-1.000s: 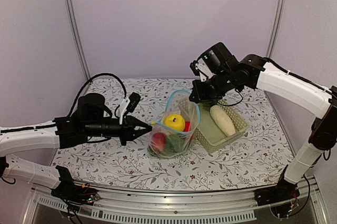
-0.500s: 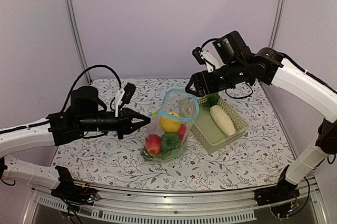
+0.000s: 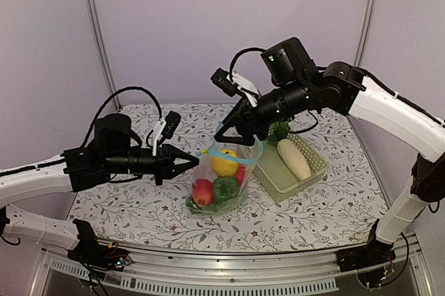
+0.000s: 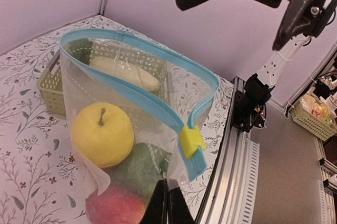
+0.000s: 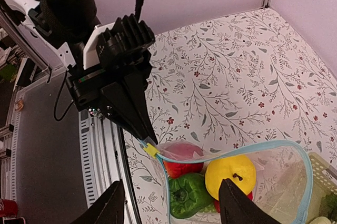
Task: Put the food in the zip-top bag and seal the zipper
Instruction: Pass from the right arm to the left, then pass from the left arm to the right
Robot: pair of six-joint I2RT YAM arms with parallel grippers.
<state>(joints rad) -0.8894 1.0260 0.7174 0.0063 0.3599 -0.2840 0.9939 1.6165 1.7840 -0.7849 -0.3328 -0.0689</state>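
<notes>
While the white radish [image 3: 293, 158] lies in the basket [image 3: 278, 181], the zip-top bag [image 4: 158, 124] stands open between your arms.
Your left gripper [image 4: 167, 203] is clamped on its corner beside the yellow slider [image 4: 192, 141]; your right gripper [image 3: 233, 126] hangs spread above the mouth. The film looks floppy and slippery, so take the stiffer zipper [image 4: 142, 98].

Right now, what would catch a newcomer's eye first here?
The see-through bag stands mid-table, its blue-edged mouth gaping, with a yellow apple bright inside. The left gripper pinches the left end of the mouth, while the right gripper hangs open above it. To the right, a white radish lies in the green basket.
</notes>
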